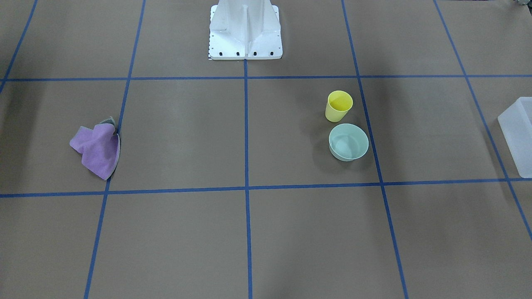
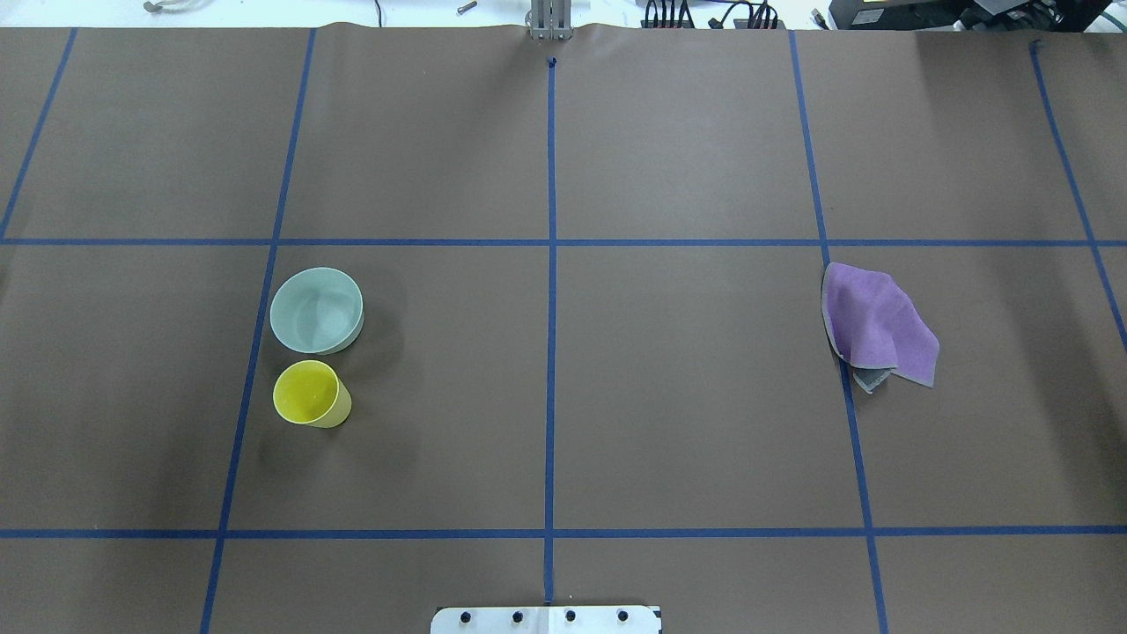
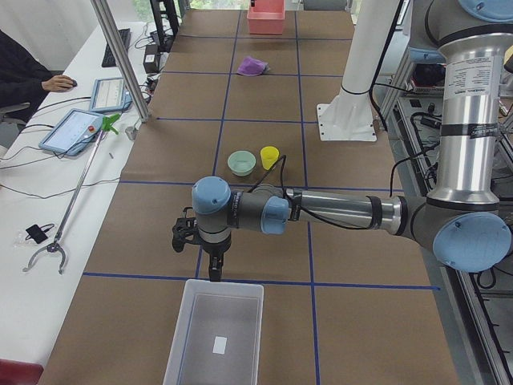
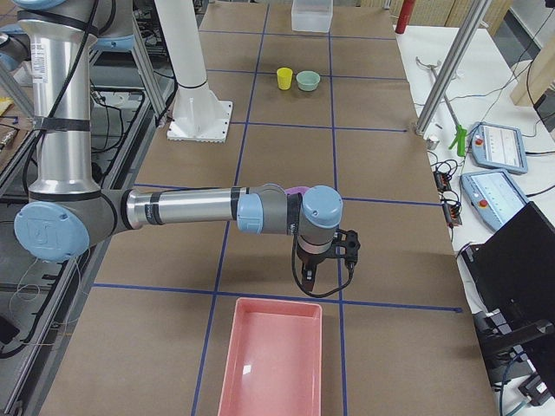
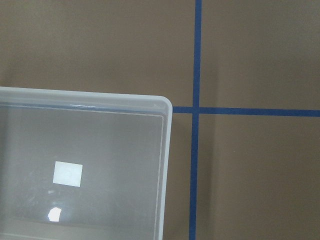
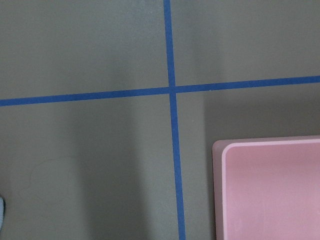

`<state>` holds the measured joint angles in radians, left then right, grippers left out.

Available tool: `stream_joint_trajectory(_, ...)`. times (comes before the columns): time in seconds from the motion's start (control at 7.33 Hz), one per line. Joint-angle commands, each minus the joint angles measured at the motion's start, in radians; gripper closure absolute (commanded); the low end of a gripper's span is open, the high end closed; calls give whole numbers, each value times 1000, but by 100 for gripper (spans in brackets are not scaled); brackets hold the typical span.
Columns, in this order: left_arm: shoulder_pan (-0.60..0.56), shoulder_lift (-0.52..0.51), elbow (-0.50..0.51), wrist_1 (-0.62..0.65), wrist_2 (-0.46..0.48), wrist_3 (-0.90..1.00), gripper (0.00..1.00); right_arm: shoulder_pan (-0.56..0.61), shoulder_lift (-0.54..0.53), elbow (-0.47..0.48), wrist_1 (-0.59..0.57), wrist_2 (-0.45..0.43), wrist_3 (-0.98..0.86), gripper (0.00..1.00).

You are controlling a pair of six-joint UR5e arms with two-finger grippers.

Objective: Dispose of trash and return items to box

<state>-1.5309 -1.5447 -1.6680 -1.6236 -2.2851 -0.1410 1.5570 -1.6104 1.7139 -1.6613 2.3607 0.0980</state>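
Observation:
The yellow cup (image 1: 338,106) stands upright next to the mint-green bowl (image 1: 348,142) on the brown table; both also show in the overhead view, cup (image 2: 308,394) and bowl (image 2: 316,310). The translucent box (image 3: 215,337) sits at the table's left end, empty, and its corner fills the left wrist view (image 5: 80,165). My left gripper (image 3: 215,269) hangs just beyond the box's far edge, well short of the cup and bowl. My right gripper (image 4: 305,279) hangs near the pink tray. Both grippers show only in the side views, so I cannot tell whether they are open or shut.
A crumpled purple cloth (image 1: 97,149) lies on the robot's right side of the table. A pink tray (image 4: 270,360) sits at the right end. The white pedestal (image 1: 245,33) stands at the robot's edge. An operator (image 3: 24,72) and tablets are at a side bench.

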Motion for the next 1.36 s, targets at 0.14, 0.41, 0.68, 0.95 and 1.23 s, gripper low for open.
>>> stream_joint_trajectory(0.14, 0, 0, -6, 1, -1, -8, 2, 0, 12, 6, 0, -3, -4, 0)
stream_joint_trajectory(0.41, 0, 0, -4, 1, -1, -6, 2, 0, 1, 12, 0, -1, -4, 0)
stream_joint_trajectory(0.68, 2, 0, -10, -1, -4, -6, 2, 0, 1, 10, -1, -4, -4, 0)
stream_joint_trajectory(0.95, 6, -8, -73, -2, -5, -6, 2, 0, 3, 7, -2, -12, -4, 0)
stream_joint_trajectory(1.23, 11, -32, -78, -2, -5, -9, 2, 0, 3, 10, -3, -6, -1, 0)
